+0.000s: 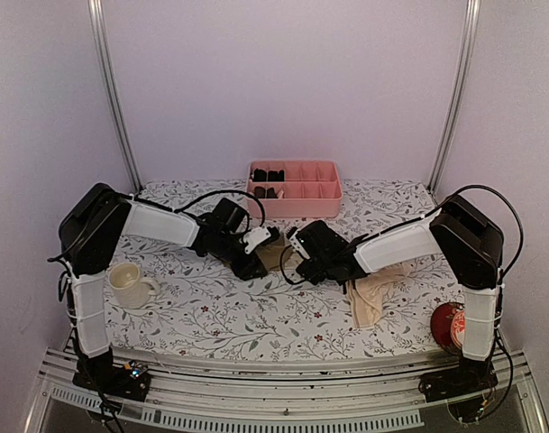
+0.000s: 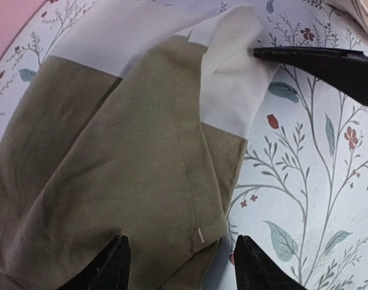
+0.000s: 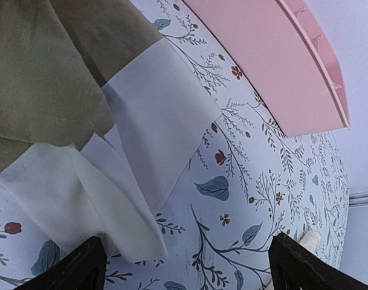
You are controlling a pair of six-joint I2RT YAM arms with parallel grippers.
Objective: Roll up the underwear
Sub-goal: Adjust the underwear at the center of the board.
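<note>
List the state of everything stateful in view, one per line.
olive-brown underwear: unrolled, lying spread out, cream part creased
peach-beige underwear: unrolled, crumpled
pink tray: upright, black bundles in the left compartments
mug: upright
left tool: open, over the olive-brown underwear
right tool: open, empty, at the cream edge

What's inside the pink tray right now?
The pink plastic compartment tray holds small black bundles in its left compartments. Its near wall hides the front row's floor.
</note>
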